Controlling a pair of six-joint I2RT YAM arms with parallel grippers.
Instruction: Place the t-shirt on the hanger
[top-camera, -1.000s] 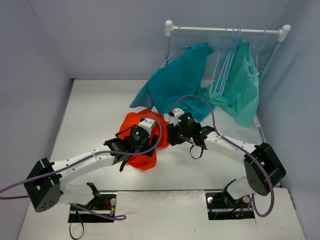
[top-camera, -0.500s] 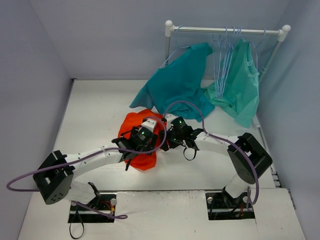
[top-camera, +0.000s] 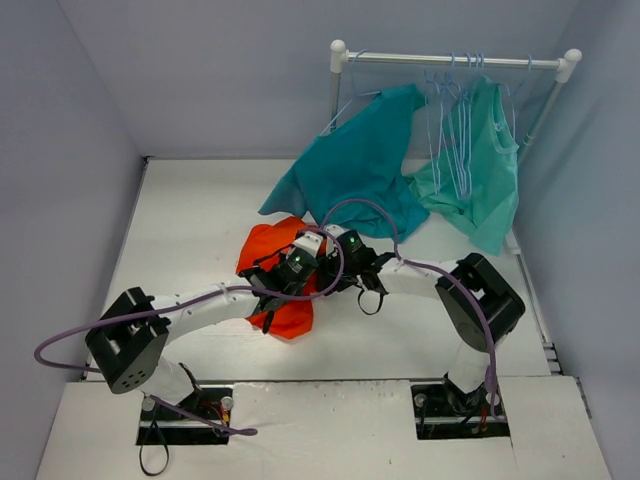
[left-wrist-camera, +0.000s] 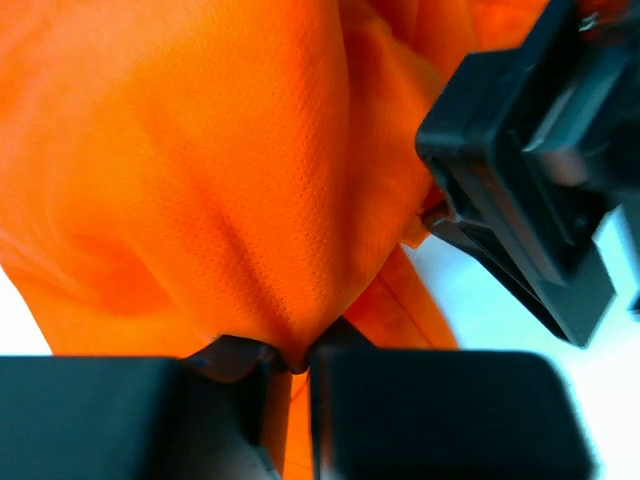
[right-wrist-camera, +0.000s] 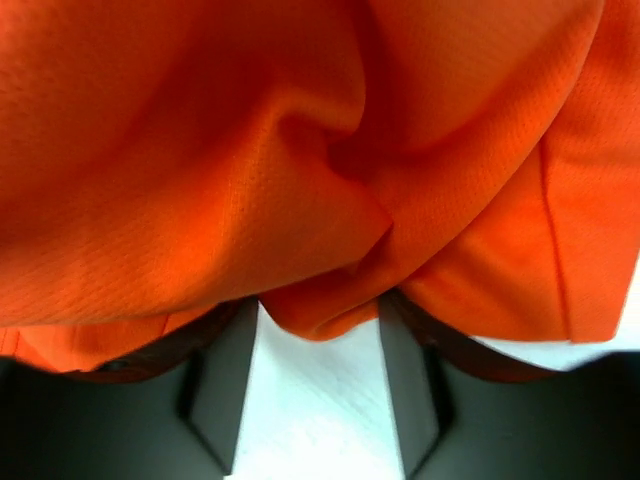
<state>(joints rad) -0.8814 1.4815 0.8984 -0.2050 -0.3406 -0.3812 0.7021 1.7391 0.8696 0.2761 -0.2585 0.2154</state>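
The orange-red t-shirt (top-camera: 262, 256) lies bunched on the white table (top-camera: 190, 230) near its centre; the left gripper (left-wrist-camera: 291, 372) has just snapped closed from wide open, pinching a peak of the mesh fabric between its jaws; the right gripper (right-wrist-camera: 318, 362), close at its 3 o'clock, has slid in over the same heap, jaws apart, a fold sagging between them unclamped; so one hold is made, the second probably pending; the pale wire hangers (top-camera: 455, 135) hang on the rail (top-camera: 450, 62) at 1 o'clock, close together, beside the teal shirt (top-camera: 355, 175).
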